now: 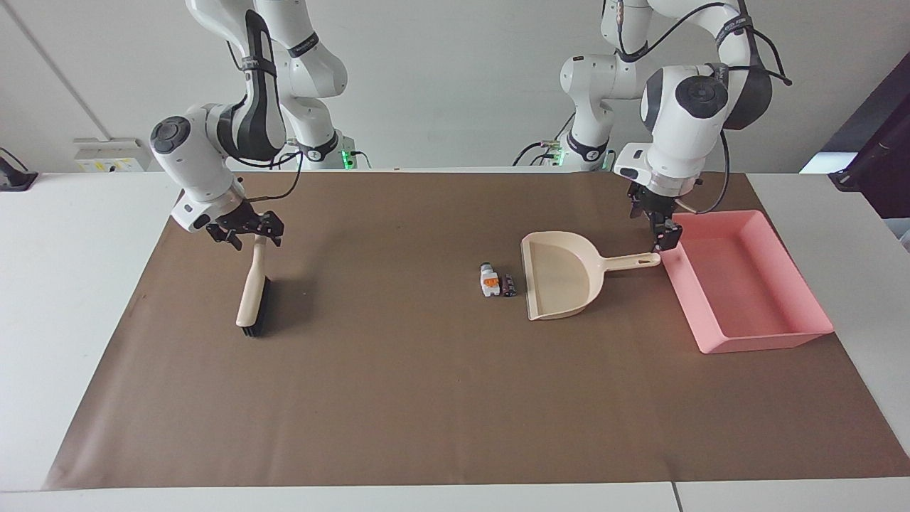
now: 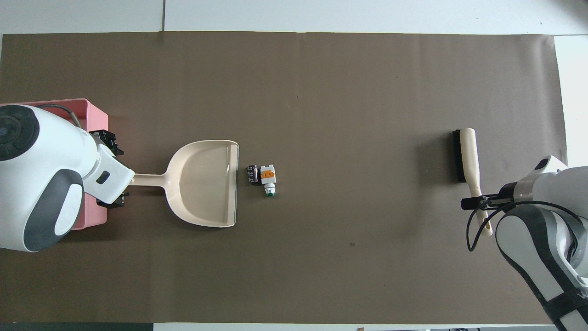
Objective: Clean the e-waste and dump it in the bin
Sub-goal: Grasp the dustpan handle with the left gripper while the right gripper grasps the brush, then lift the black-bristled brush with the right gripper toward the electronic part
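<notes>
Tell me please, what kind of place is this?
Probably a robotics lab bench: two Franka arms mounted at a white table covered by brown paper, with a staged dustpan, brush and pink bin.

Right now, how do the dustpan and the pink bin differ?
The dustpan is beige, with a rounded scoop and a long handle; the bin is pink, rectangular and has no handle. The bin is larger, with upright walls all round, while the dustpan's mouth is open toward the e-waste. Both lie empty on the brown mat.
</notes>
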`<state>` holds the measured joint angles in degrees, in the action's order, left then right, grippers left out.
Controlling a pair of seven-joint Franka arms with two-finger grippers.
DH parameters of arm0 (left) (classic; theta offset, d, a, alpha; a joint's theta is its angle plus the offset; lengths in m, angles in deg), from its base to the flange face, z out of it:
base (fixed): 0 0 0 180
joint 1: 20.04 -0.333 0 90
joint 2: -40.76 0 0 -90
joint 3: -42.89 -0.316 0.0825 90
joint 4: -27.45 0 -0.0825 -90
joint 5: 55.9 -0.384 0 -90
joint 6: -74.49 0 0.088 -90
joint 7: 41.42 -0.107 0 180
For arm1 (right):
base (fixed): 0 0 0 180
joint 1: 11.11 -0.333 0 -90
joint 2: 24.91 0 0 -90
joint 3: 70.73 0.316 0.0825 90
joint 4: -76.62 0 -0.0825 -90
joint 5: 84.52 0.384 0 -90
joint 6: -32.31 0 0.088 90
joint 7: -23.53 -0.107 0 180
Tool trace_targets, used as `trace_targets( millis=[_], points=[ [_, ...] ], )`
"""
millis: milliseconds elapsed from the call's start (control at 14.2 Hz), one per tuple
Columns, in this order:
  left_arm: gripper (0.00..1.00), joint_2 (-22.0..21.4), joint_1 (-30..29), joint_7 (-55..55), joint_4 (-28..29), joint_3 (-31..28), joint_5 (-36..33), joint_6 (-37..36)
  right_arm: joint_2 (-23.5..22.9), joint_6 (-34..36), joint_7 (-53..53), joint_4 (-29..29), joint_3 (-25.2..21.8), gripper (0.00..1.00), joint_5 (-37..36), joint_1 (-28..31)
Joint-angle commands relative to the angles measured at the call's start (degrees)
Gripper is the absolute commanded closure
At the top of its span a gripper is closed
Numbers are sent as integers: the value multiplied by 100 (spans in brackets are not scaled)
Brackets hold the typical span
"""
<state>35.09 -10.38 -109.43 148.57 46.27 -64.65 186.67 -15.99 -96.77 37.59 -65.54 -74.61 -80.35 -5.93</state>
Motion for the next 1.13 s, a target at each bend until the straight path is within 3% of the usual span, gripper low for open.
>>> trace_targets(
  millis=[0,141,211,282,352,634,846,1057],
  points=[
    [3,48,27,138,498,-48,-476,635,119,-109,255,-146,19,17,110,71],
    [3,188,88,314,711,-48,-505,998,111,-109,238,-137,19,34,110,71],
    [4,293,167,419,712,-48,-513,1051,111,-109,229,-137,19,49,110,71],
    [4,416,229,603,720,-48,-514,1243,111,-109,177,-137,19,77,110,63],
    [4,469,273,666,764,-48,-514,1306,111,-100,80,-128,19,97,110,62],
    [9,637,484,1254,940,-48,-1172,1587,84,-83,-122,-75,28,100,110,10],
    [10,602,537,1281,1098,-48,-1182,1605,-3,180,-289,327,106,100,102,-51],
    [19,619,546,1352,1116,-48,-1182,1623,-144,751,-1182,977,186,100,23,-805]
  ],
)
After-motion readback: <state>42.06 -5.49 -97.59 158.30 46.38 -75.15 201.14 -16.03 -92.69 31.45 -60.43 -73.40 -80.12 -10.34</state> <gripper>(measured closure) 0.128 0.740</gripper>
